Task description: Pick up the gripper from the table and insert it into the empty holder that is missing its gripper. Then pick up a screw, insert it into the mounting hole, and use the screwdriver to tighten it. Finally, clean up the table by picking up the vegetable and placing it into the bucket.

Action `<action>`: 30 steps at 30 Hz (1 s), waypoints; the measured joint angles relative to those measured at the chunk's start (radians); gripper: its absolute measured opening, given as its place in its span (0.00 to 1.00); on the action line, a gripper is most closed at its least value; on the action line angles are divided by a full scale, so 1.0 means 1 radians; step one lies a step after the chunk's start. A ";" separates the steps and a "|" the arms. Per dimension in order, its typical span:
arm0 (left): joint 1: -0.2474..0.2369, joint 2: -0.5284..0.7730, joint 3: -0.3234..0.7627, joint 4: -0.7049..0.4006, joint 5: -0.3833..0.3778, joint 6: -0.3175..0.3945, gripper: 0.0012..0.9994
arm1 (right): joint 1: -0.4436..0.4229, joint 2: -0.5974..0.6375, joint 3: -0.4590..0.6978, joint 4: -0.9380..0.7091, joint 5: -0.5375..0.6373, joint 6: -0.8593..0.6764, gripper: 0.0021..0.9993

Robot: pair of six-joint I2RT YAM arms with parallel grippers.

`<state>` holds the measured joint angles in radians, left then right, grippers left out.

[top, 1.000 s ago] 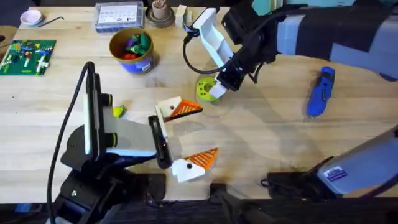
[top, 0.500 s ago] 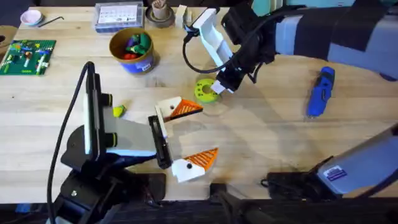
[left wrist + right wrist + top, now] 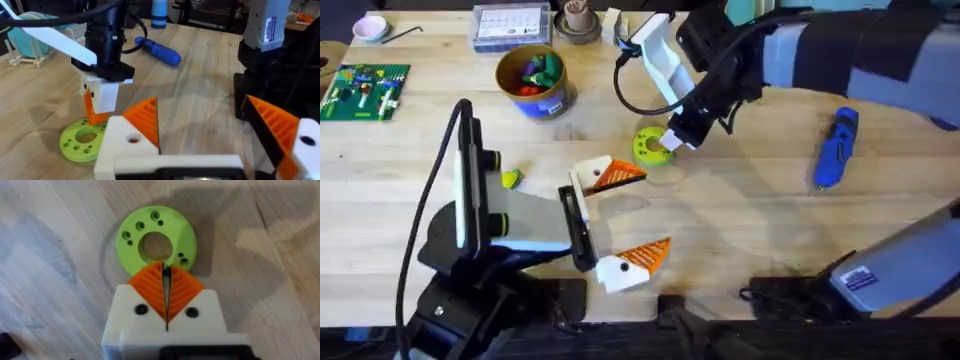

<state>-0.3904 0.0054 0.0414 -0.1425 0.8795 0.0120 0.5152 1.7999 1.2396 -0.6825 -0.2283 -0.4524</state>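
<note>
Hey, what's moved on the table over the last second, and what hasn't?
The right gripper shifted slightly up and away from the green disc, uncovering more of it; its jaws are pressed together, holding a small black screw. The left gripper, the screwdriver, the vegetable and the bucket stayed put.

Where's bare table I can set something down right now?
Bare wood lies between the green disc and the screwdriver, and nearer than both. It is crowded around the left gripper, and behind the bucket along the far edge.
</note>
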 joint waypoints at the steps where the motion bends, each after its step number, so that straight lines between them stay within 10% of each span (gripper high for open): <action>1: 0.000 0.000 0.000 0.000 0.000 0.000 0.99 | 0.000 -0.001 0.000 -0.002 0.000 0.000 0.00; 18: 0.000 0.000 0.000 0.000 0.000 0.000 0.99 | 0.000 -0.172 0.019 -0.090 0.000 0.005 0.00; 30: 0.000 0.000 0.000 0.000 0.000 0.000 0.99 | 0.009 -0.206 0.391 -0.403 -0.038 0.130 0.00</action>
<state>-0.3904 0.0051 0.0414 -0.1429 0.8795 0.0120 0.5240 1.5940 1.6308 -1.0856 -0.2666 -0.3219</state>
